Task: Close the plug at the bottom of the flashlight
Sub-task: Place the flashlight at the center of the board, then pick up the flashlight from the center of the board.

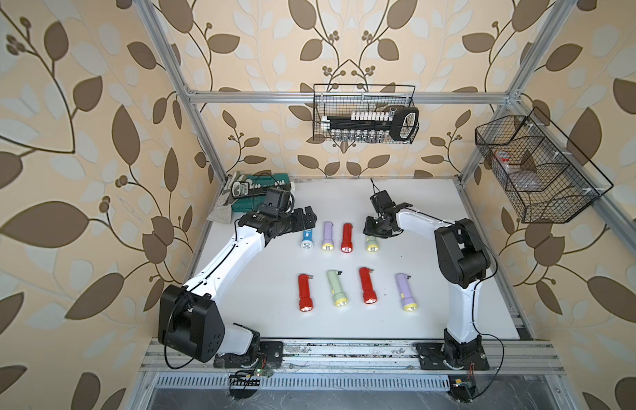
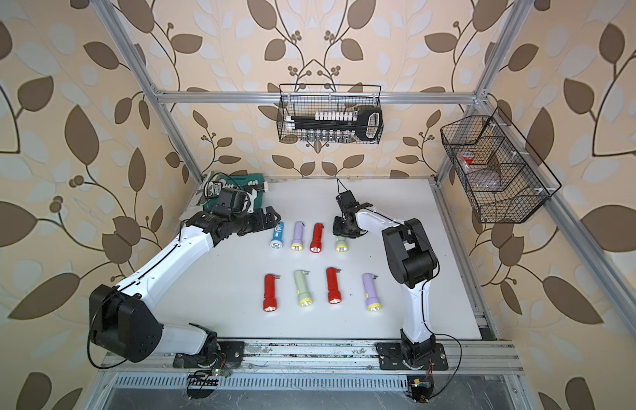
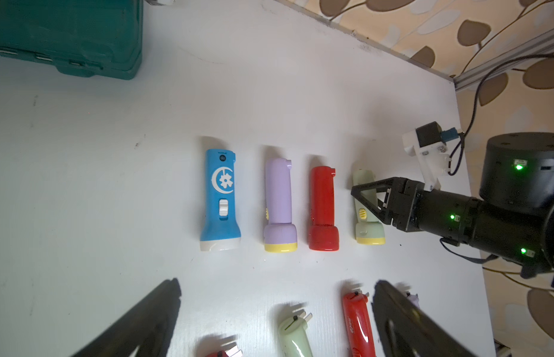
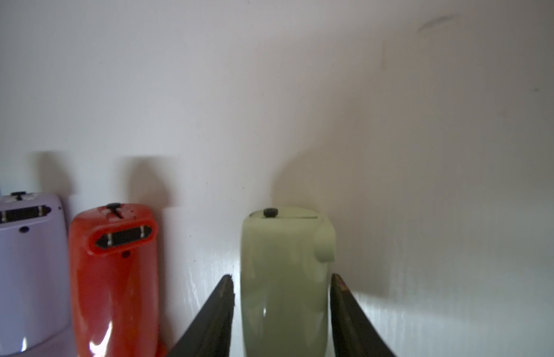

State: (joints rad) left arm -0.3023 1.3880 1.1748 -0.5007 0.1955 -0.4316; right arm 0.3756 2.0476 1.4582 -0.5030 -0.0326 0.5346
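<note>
- Eight plastic flashlights lay on the white counter (image 1: 451, 301) in two rows of four, lenses toward the robot: three red, two pale green, two lilac, one blue.
- The near row (image 1: 368, 285) had metal plug prongs (image 3: 300, 318) sticking out, apparently awaiting closing; the far row (image 1: 327, 237) showed flush tails.
- The right pincer (image 4: 281, 276) straddled the pale green plastic flashlight (image 4: 285, 241) at the far row's right end. Its jaws were slack, a sliver of counter showing at one side. It was seemingly letting go, no prongs protruding there.
- The left pincer (image 3: 277, 282) hovered wide open and empty near the blue flashlight (image 3: 220, 201), probably keeping clear.
</note>
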